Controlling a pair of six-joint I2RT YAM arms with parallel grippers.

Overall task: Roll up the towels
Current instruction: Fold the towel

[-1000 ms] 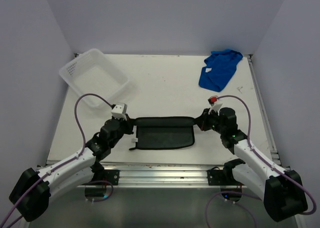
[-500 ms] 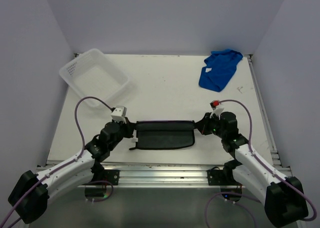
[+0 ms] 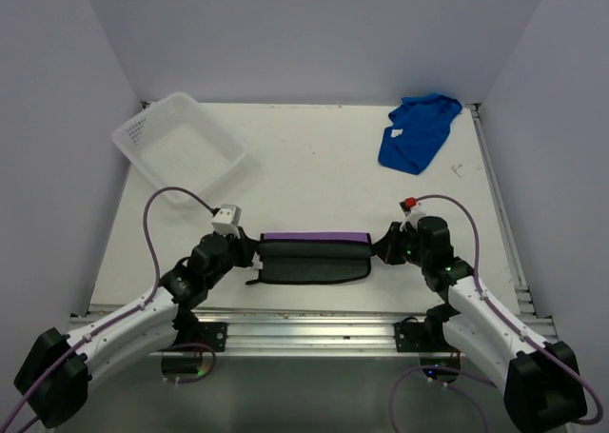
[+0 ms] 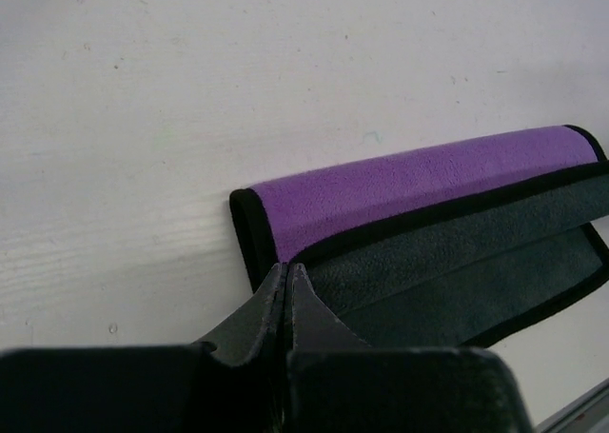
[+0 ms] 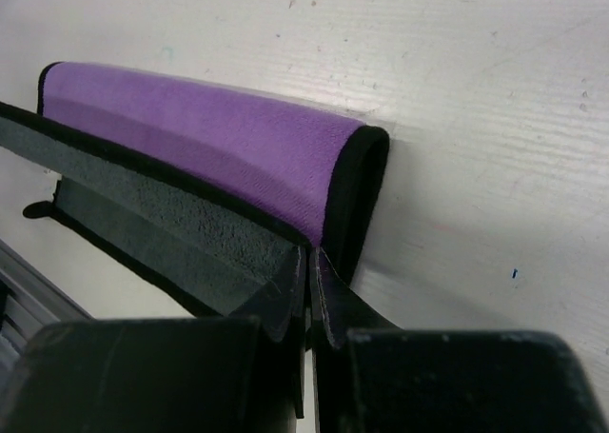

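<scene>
Towels lay on a white table [image 3: 314, 167] between pale lilac walls [image 3: 314, 33]. The purple towel [image 3: 314, 260], grey-backed and black-hemmed, was a folded band at 6 o'clock. The blue towel [image 3: 417, 133] lay crumpled at 1 o'clock. One basket [image 3: 181, 152] sat at 10 o'clock. The left gripper [image 3: 249, 250] and right gripper [image 3: 381, 245] were pinched shut on the purple towel's ends.

Left pincer [image 3: 251, 251] and right pincer [image 3: 380, 246] both clamped shut, low.

Purple towel [image 4: 419, 181], near edge of table: grey underside cut off by the frame edge in both wrist views. Blue towel [image 3: 415, 133], far right corner: tag too small to be discerned.
</scene>
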